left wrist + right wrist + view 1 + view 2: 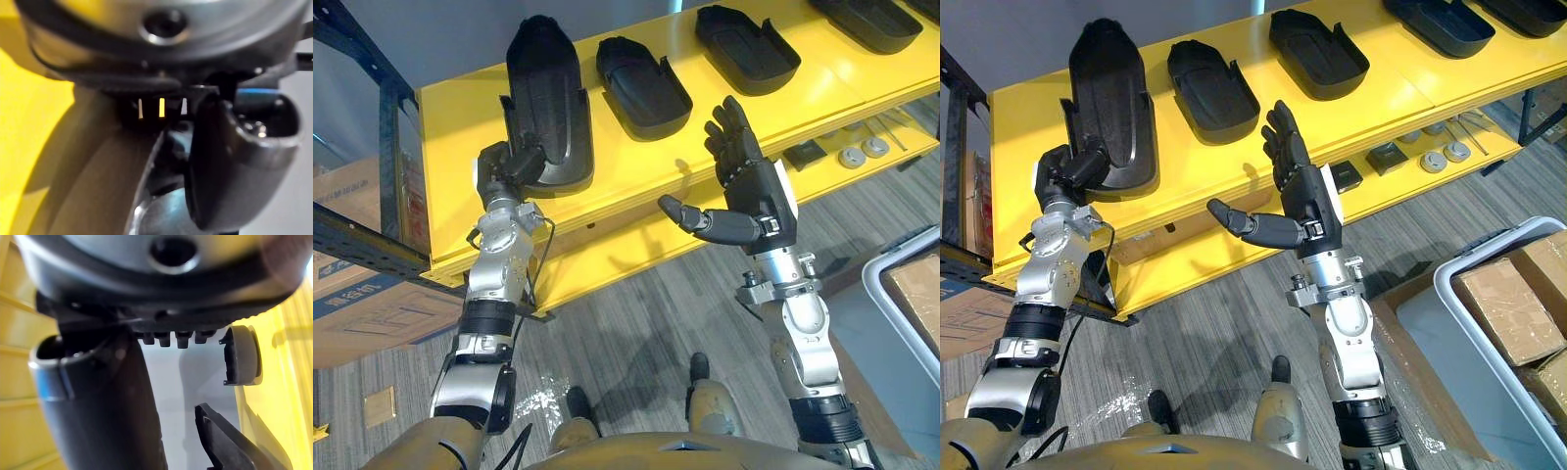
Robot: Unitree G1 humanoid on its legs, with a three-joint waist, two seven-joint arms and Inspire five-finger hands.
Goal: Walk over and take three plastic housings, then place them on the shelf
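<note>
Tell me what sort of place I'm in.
Likely a factory or warehouse storeroom: a yellow shelf lined with black plastic housings, small parts on its lower tier, cardboard boxes in a bin.

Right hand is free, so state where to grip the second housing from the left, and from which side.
Probably its near end wall: the second housing lies hollow side up, that end towards the shelf front, so the open right hand can come from the front and pinch the wall.
</note>
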